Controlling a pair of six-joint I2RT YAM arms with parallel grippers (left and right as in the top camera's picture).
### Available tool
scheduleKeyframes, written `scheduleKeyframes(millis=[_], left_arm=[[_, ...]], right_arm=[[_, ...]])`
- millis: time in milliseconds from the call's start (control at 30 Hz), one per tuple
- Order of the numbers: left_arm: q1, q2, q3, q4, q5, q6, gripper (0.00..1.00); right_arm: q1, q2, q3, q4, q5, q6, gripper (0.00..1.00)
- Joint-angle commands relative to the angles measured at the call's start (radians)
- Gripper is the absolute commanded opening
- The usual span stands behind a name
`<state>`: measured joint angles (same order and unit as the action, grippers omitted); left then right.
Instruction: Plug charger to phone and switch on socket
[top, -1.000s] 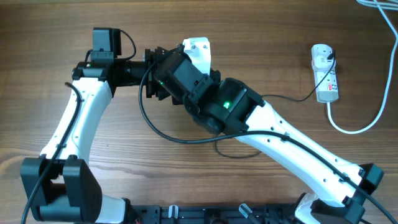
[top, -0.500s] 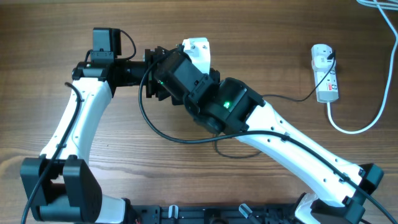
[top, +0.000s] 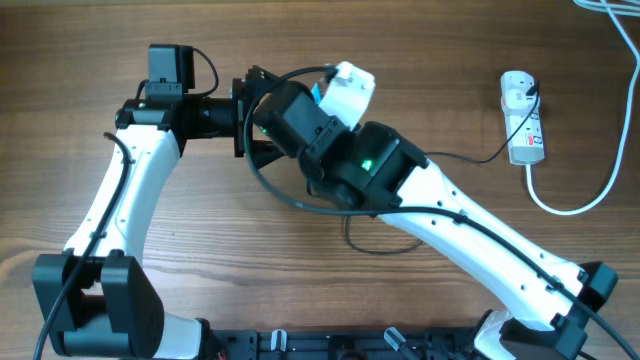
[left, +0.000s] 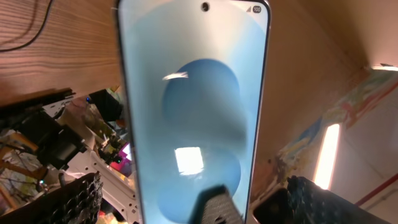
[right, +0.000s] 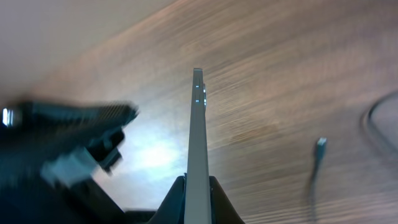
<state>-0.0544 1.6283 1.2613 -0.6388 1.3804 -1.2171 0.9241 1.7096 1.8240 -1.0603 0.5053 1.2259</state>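
Observation:
The phone (left: 193, 106), with a light blue screen, fills the left wrist view. It shows edge-on in the right wrist view (right: 198, 124). My right gripper (right: 198, 185) is shut on its lower end and holds it above the table; one of its dark fingers lies across the screen. My left gripper (left: 194, 190) is open, one finger on each side of the phone, not touching it. In the overhead view both grippers meet at the upper middle (top: 255, 105) and partly hide the phone. The charger's connector tip (right: 320, 144) lies on the table. Its thin cable (top: 470, 158) runs to the socket (top: 524, 118).
The socket's thick white cord (top: 590, 200) loops at the far right. A thick black robot cable (top: 275, 190) hangs in a loop below the grippers. The thin cable makes a small loop (top: 352, 238) under the right arm. The table is brown wood.
My right wrist has turned and shifted to the right, tilting the phone. The robot cable loop has pulled up and right. The left arm has not moved.

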Motion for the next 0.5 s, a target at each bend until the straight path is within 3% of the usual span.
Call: scheduleKeyframes(millis=[0,33,167,267,467], left_arm=[[-0.001,-0.027,0.003,0.000,-0.010,0.004,1.00],[-0.001,-0.027,0.003,0.000,-0.010,0.004,0.94],[-0.001,-0.027,0.003,0.000,-0.009,-0.031,0.92],[-0.001,-0.027,0.003,0.000,-0.009,-0.123,0.77],[-0.001,-0.027,0.003,0.000,-0.009,-0.139,0.64]], right_arm=[[-0.009,-0.026,0.020,0.011,0.045,0.380,0.05],[-0.009,-0.032,0.020,0.003,0.043,0.506,0.04],[-0.009,-0.047,0.020,-0.013,-0.016,0.803,0.05],[-0.009,-0.048,0.020,0.004,-0.016,0.846,0.04],[-0.009,-0.063,0.020,0.032,-0.016,0.845,0.04]])
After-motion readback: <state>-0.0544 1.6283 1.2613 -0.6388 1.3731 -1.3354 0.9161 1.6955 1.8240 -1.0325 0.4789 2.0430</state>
